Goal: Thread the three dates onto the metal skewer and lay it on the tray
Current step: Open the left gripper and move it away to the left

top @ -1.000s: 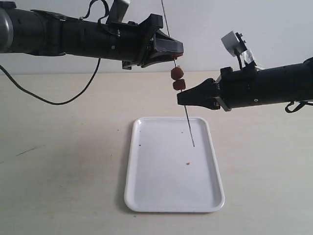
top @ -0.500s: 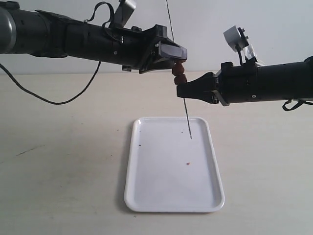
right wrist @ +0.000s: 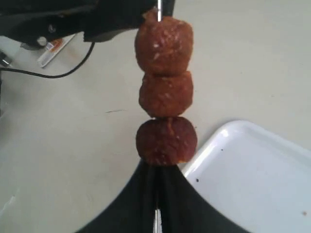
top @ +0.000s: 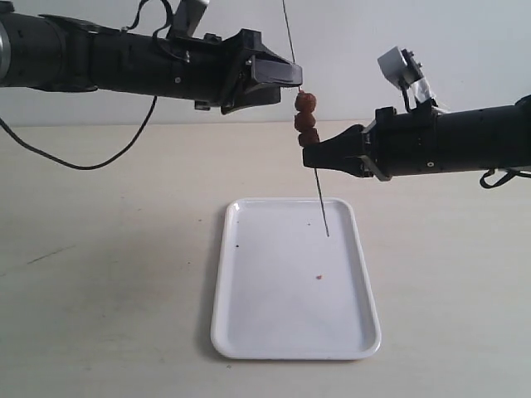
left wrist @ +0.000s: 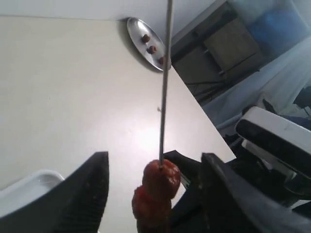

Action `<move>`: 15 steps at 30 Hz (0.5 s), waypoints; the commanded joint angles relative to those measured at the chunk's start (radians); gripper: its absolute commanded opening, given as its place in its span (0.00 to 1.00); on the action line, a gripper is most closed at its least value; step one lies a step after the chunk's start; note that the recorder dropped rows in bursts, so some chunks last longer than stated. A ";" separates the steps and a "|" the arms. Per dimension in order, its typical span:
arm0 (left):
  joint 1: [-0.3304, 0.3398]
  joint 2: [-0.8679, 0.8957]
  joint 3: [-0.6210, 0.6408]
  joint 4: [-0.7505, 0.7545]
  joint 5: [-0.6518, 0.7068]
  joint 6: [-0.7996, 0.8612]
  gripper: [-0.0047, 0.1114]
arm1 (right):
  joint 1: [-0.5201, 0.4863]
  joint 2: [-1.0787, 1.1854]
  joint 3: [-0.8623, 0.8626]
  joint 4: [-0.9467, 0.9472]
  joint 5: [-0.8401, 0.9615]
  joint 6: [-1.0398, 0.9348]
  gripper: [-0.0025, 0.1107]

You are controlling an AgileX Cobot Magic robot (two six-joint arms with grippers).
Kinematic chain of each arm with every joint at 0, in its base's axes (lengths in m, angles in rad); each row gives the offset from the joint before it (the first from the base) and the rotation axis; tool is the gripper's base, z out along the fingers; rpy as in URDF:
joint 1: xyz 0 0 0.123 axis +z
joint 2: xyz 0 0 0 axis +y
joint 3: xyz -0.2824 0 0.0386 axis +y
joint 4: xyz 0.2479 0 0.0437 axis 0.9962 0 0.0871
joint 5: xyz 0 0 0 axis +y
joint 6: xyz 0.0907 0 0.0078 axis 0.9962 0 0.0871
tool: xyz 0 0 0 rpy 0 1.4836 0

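Note:
The metal skewer [top: 321,203] stands almost upright above the far end of the tray [top: 249,332], its tip just over the white surface. The three dates [top: 304,121] are threaded on it in a tight stack; the lowest and darkest one [right wrist: 166,141] rests on my right gripper's fingertips. My right gripper [top: 309,155] is shut on the skewer just below them [right wrist: 156,170]. My left gripper [top: 290,79] is just above the top date [left wrist: 161,178] and open, its jaws wide on either side of the skewer [left wrist: 165,82] and touching nothing.
A tiny red crumb [top: 319,277] and a few dark specks lie on the tray. A round metal plate [left wrist: 137,25] with further dates sits at the table's far edge. A black cable [top: 75,166] hangs to the table at the left.
The left gripper came down against the top date half a second ago, then drew back to the left. The dates, spaced apart before, now sit packed together above the right gripper.

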 commanded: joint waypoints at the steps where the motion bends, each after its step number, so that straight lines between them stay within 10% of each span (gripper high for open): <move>1: 0.021 -0.027 -0.006 -0.013 0.067 0.036 0.52 | -0.005 -0.003 -0.004 -0.021 -0.062 0.040 0.02; 10: 0.025 -0.029 -0.004 0.016 0.168 0.152 0.04 | -0.005 -0.003 -0.004 -0.113 -0.054 0.151 0.02; 15: 0.025 -0.036 0.010 0.027 0.131 0.171 0.04 | -0.005 -0.003 -0.002 -0.191 -0.054 0.228 0.02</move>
